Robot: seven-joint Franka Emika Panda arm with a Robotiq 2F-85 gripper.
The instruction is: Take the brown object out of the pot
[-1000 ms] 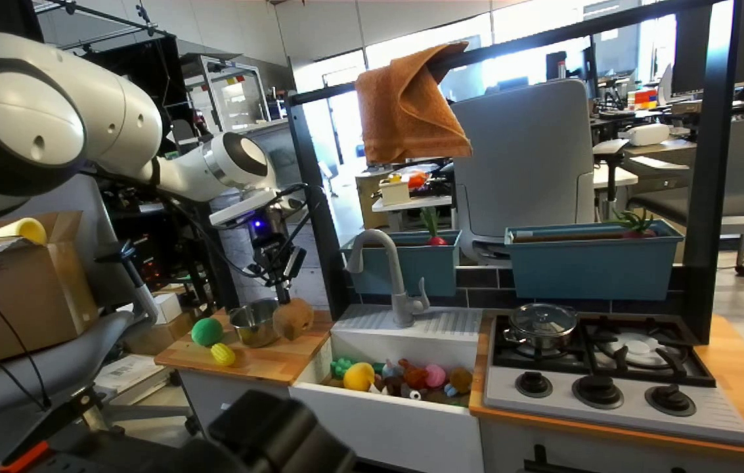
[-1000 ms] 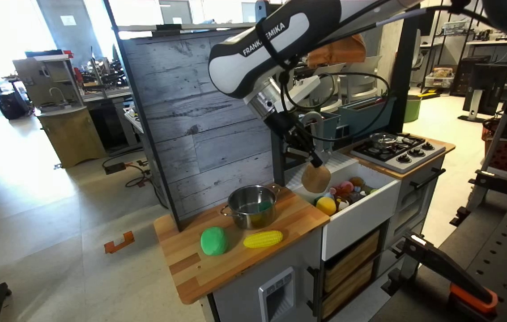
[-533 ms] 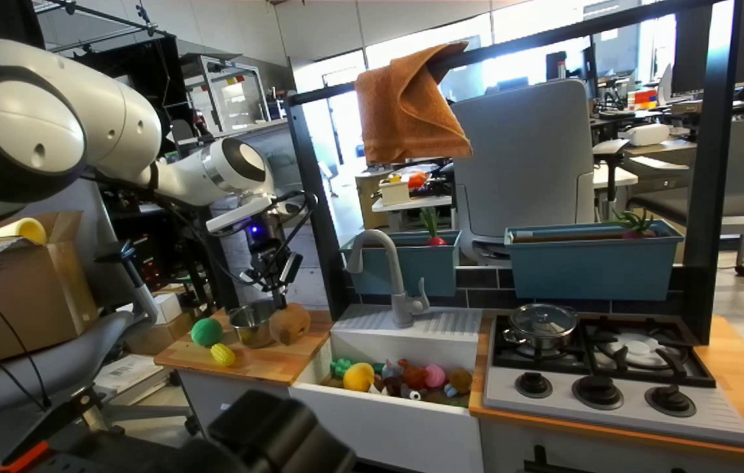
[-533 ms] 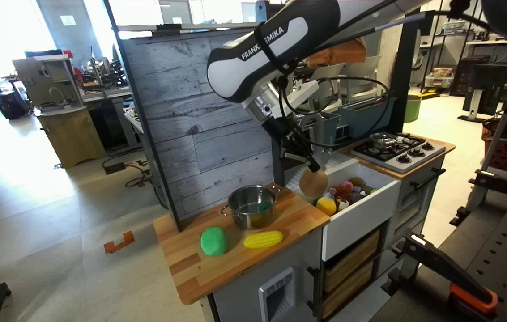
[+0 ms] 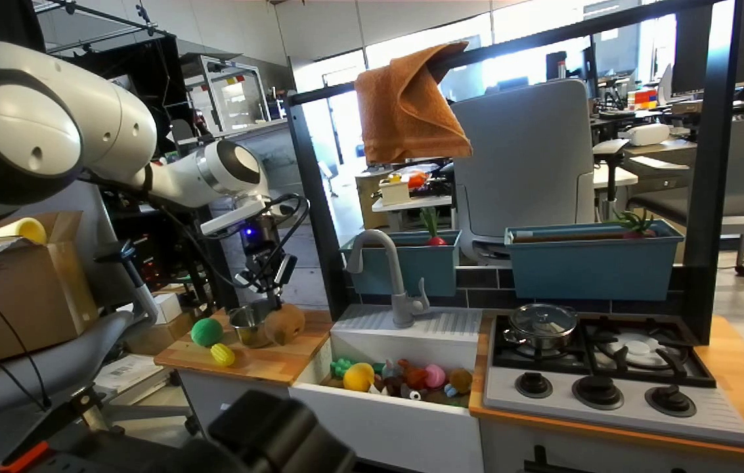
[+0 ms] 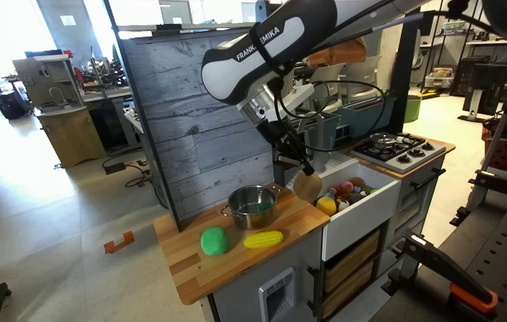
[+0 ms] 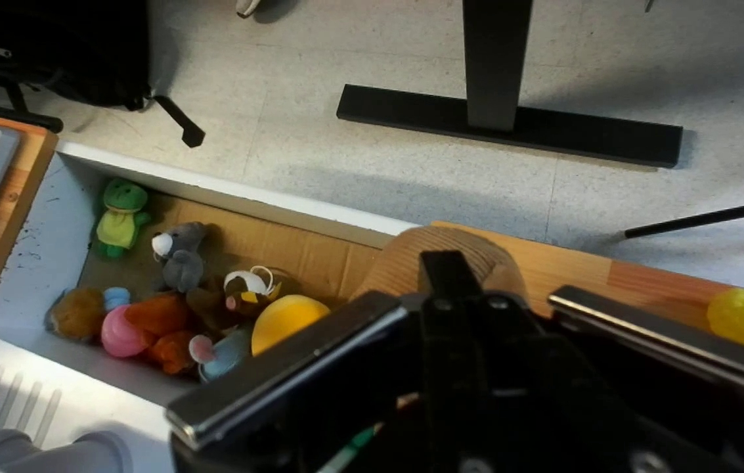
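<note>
The brown object (image 6: pixel 308 188), a rounded tan-brown lump, hangs from my gripper (image 6: pixel 308 171), which is shut on its top. In the wrist view, the fingertips (image 7: pixel 447 272) pinch the brown object (image 7: pixel 477 253), which lies over the boundary between sink and wooden counter. The steel pot (image 6: pixel 252 221) stands on the counter with green and yellow showing inside it. An exterior view has the brown object (image 5: pixel 285 324) overlapping the right side of the pot (image 5: pixel 248 332). The pot does not show in the wrist view.
A green ball-like toy (image 6: pixel 214 241) and a yellow corn toy (image 6: pixel 263 239) lie on the counter (image 6: pixel 190 277) by the pot. Beside it, the white sink (image 6: pixel 360 219) holds several toys. The faucet (image 5: pixel 381 243) rises behind the sink, and a stove (image 5: pixel 608 394) is beyond.
The gripper, with the brown object in it, has moved left and slightly down in both exterior views, so the object is lower and nearer the pot. The pot and toys have stayed put.
</note>
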